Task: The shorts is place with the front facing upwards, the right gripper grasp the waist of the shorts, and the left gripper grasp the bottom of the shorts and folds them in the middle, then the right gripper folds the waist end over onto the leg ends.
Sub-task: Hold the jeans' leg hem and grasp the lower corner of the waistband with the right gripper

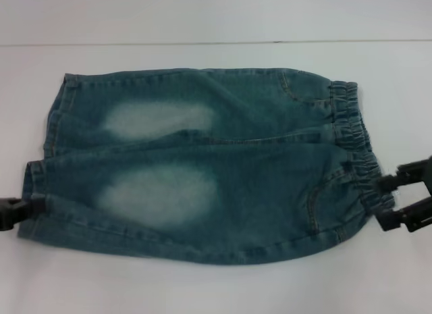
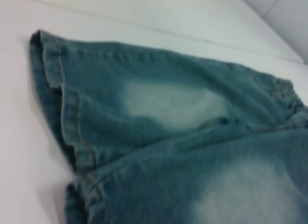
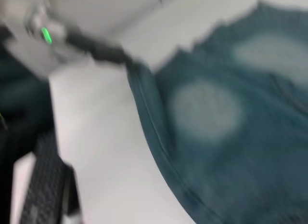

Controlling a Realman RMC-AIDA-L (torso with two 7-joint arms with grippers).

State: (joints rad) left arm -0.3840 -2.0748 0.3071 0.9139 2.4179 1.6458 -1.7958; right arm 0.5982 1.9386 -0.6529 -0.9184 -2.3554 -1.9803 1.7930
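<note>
Head view is showing the shorts (image 1: 202, 165) lying flat across the white table (image 1: 202, 287), waist (image 1: 351, 145) toward its right edge. I am seeing the left gripper (image 1: 27, 207) pinching the near leg's end (image 1: 37, 186), the right gripper (image 1: 388, 200) spread beside the gathered band. Denim looks soft, floppy, fairly thick; hems and elastic are offering firm holds.

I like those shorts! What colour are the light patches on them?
Pale whitish-green patches on blue-green shorts; head view.
</note>
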